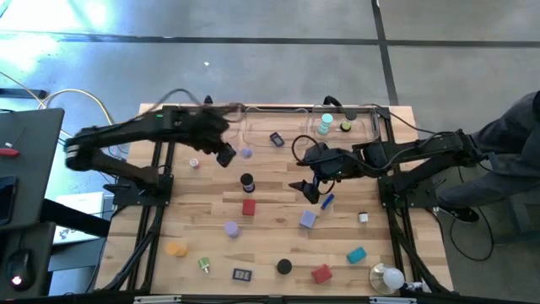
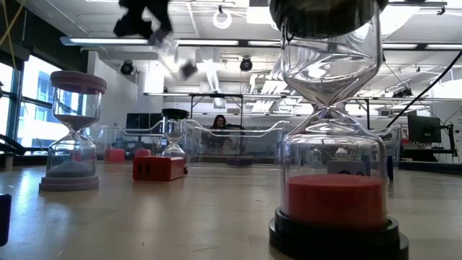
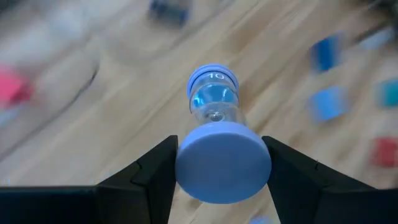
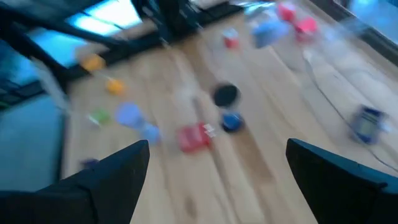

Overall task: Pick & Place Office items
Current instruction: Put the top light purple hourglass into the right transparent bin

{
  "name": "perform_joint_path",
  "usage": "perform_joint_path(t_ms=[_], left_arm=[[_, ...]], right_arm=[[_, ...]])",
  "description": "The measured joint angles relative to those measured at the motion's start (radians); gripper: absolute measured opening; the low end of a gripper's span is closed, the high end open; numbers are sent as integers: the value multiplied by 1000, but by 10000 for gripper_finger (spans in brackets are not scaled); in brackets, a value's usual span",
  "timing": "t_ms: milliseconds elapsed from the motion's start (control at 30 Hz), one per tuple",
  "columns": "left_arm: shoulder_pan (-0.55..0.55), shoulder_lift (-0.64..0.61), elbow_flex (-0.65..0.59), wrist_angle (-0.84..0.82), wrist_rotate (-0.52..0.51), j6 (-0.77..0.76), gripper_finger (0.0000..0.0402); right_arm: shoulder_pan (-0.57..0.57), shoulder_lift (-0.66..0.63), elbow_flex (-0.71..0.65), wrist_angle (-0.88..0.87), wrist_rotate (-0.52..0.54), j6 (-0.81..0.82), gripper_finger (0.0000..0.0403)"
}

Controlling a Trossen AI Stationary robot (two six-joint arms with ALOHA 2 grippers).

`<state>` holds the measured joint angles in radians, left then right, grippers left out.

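Figure: approach to the clear tray (image 1: 278, 108), the landmark for every position below. My left gripper (image 3: 221, 163) is clamped on a lavender sand timer (image 3: 214, 102), its two fingers pressed against either side of one round end cap. The timer's long axis runs straight out from the gripper, away from the wrist, so the far cap leads and the glass waist hangs clear of the table. From above, this gripper (image 1: 226, 155) and its load sit just short of the tray's left end, on the side nearer the table's centre. I judge the tray's open top to lie ahead of the timer's leading cap, which makes the left arm the one placed to deliver.

My right gripper (image 1: 310, 191) waits with jaws wide apart and nothing between them. It is below the tray's right end, well back from its wall and near a blue stick (image 1: 327, 201). Other pieces lie scattered farther from the tray, among them a red block (image 1: 249, 207).
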<state>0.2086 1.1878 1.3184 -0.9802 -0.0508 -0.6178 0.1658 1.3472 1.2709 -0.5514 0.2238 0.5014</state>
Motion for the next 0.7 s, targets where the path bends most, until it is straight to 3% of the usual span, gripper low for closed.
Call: perform_joint_path(t_ms=[267,500,700], left_arm=[[-117,-177,3,406,-64,232,197],[-214,-163,3,631,-64,288,198],[-245,-139,3,700,-64,269,198]], right_arm=[[-25,-10,0,232,-58,-8,368],[-70,-10,0,478,-133,21,368],[-91,-10,0,603,-230,-78,368]])
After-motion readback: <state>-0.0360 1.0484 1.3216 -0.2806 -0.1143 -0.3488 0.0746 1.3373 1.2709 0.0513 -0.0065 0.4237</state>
